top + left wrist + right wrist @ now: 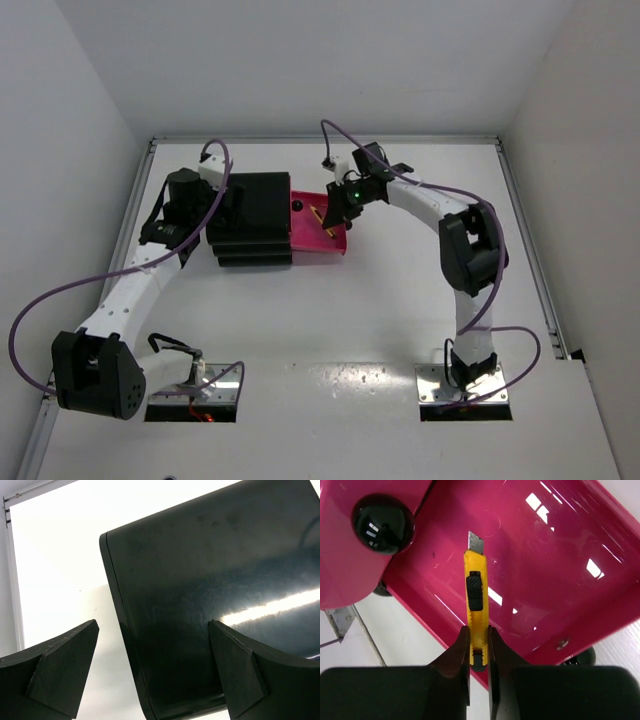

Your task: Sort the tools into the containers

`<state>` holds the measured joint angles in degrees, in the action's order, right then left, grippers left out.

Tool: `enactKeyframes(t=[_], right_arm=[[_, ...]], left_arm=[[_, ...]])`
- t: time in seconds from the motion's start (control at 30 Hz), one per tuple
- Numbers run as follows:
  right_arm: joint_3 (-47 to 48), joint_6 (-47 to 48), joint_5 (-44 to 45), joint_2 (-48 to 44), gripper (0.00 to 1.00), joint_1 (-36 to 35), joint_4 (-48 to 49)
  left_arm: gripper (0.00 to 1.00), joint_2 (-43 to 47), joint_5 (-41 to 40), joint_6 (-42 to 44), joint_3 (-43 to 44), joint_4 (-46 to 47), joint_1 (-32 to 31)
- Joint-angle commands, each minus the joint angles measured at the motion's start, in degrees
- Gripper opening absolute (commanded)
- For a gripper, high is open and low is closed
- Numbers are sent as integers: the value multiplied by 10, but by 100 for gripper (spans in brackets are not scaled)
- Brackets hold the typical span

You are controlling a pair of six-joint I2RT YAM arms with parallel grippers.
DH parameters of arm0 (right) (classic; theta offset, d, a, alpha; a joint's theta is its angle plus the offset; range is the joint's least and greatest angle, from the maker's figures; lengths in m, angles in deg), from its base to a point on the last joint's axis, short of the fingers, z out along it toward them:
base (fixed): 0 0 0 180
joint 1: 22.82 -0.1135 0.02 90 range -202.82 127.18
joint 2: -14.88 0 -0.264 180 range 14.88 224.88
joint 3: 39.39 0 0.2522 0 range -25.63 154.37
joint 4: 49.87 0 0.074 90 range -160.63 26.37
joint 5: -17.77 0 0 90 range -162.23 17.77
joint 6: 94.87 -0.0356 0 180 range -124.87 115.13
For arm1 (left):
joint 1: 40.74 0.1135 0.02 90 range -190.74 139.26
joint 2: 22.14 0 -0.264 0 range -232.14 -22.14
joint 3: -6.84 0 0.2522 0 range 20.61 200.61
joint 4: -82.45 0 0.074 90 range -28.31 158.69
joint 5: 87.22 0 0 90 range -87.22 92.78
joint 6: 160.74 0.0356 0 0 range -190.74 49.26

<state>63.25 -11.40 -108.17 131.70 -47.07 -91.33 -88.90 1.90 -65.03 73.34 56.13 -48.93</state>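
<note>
A black three-tier cabinet [255,205] stands at the back middle of the table. One magenta-pink drawer [325,245] is pulled out to its right. My right gripper [478,645] is shut on a yellow-and-black utility knife [476,600] and holds it over the open drawer [560,570], blade pointing toward the cabinet. The knife shows as a yellow sliver in the top view [319,211]. A closed pink drawer with a round black knob [382,522] sits above. My left gripper [152,675] is open, its fingers either side of the cabinet's [210,590] edge. The other tools are out of view.
White walls close in the table on three sides, with metal rails [525,230] along its edges. Purple cables [60,295] loop off both arms. The arms' base plates [465,385] sit at the near edge.
</note>
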Motion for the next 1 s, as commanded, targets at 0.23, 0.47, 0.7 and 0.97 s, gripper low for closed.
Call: enactKeyframes(t=[0.23, 0.47, 0.7, 0.97], right_arm=[[47, -17, 34, 5, 43, -18, 52], [53, -63, -11, -53, 47, 35, 59], [-81, -213, -249, -79, 47, 170, 204], [-166, -372, -370, 9, 48, 198, 409]], left_arm=[[100, -19, 1, -1, 15, -28, 1], [100, -19, 1, -11, 26, -28, 6], [100, 6, 12, -17, 43, -34, 22], [100, 6, 18, -17, 49, -50, 27]])
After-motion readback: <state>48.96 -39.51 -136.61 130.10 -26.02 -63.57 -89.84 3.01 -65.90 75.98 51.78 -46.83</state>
